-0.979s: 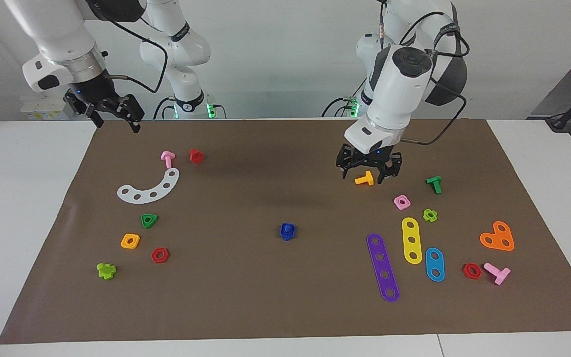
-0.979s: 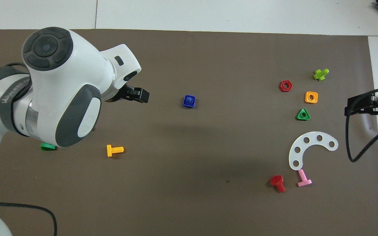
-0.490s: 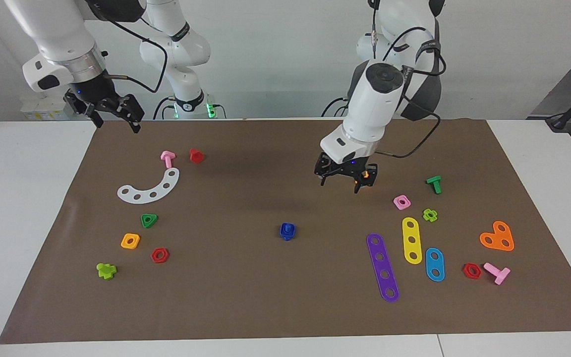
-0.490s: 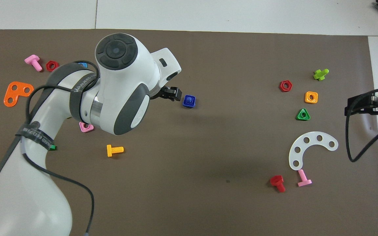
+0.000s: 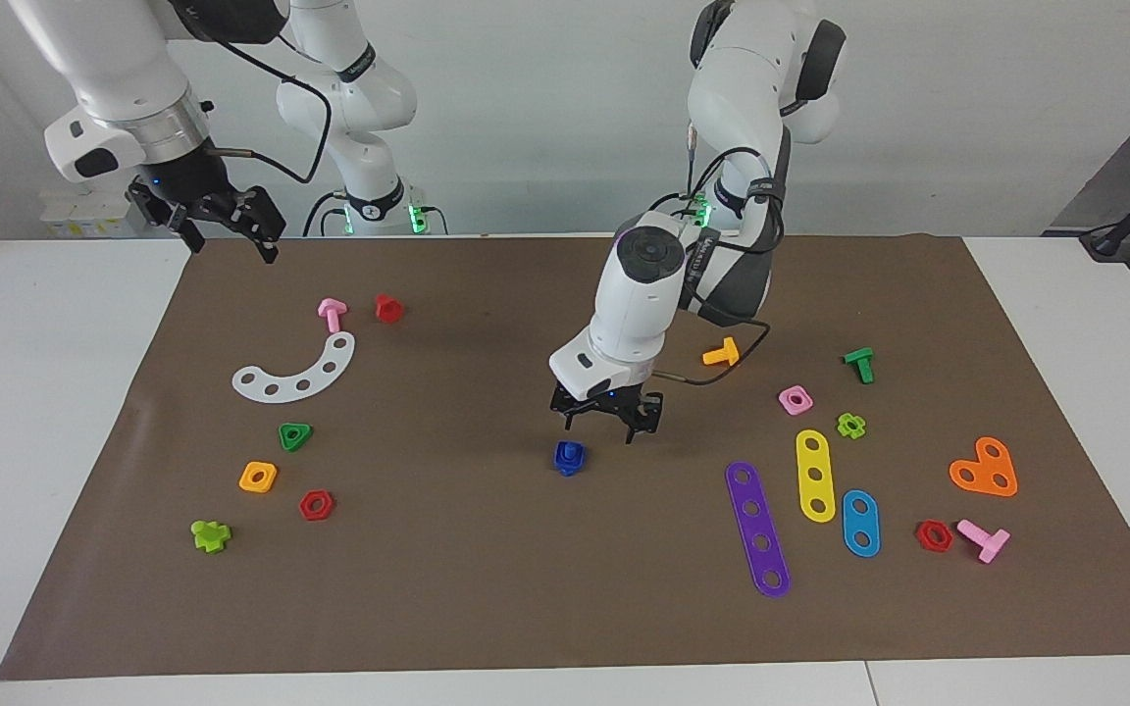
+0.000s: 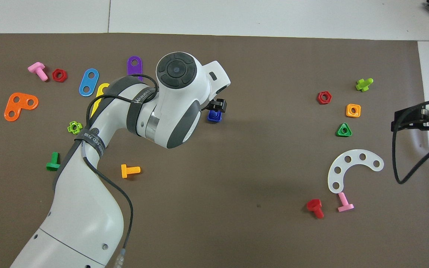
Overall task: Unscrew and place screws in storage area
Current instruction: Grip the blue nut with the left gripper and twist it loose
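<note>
White wall at the back, white worktop (image 5: 35, 441) w/ a plain brown mat (image 5: 487, 588) over most of it. The small dark-blue plastic toy bolt w/ its blue square nut (image 5: 570, 458) stands alone mid-mat, nothing touching it.

Left arm (image 5: 639, 294) reaches down over the mat. Its jaws are apart and empty, hanging just above the bolt at approx 1 o'clock from it in the facing view, not yet around it. Overhead view: the jaws partly cover the bolt (image 6: 214, 116). Right arm (image 5: 124, 108) waits, jaws apart and empty, over the mat edge at its own end.

Storage patch: bare mat at approx 9 o'clock from the bolt in the facing view, marked by a loose green triangle nut (image 5: 295, 436), an orange square nut (image 5: 258, 477) and a red hexagon nut (image 5: 316, 505).

Handling, my guess:
- Light, stiff, hard plastic. No crush risk, but it looks smooth and prob. slippery.
- Small and squat, so it could skid or tip if one side is touched first.
- Best hold is across two flat, parallel sides of the square nut, low and centred.
- Unscrewing prob. needs the 2nd arm on the head. Which end is up I can't tell.
</note>
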Robot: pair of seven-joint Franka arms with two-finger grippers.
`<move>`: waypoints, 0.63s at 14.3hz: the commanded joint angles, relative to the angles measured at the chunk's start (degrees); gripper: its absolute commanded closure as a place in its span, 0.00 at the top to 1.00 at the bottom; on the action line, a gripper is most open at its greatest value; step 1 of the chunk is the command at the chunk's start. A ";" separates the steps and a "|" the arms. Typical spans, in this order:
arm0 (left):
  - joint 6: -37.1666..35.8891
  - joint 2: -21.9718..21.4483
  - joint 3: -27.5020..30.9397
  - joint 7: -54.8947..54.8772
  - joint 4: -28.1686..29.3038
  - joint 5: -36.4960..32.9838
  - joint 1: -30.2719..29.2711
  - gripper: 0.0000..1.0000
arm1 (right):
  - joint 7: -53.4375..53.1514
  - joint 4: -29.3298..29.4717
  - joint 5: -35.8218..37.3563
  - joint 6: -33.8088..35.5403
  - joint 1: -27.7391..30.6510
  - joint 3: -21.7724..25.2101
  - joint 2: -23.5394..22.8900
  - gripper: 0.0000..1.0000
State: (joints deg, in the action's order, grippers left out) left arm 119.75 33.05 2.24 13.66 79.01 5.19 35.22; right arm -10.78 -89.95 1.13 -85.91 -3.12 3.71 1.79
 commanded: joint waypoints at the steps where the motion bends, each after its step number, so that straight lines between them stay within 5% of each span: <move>1: 2.23 1.66 1.10 0.49 -1.32 0.09 1.08 0.92 | 0.32 -1.45 -1.22 -1.10 0.40 -0.02 1.20 1.00; 9: 4.00 5.88 1.18 0.57 -1.67 -0.88 3.10 0.88 | 0.32 -1.45 -1.22 -1.10 0.31 -0.02 1.20 1.00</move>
State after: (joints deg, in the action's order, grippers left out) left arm 122.87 37.19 2.29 13.66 79.00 5.10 37.00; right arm -10.78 -89.95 1.13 -85.91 -3.12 3.71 1.79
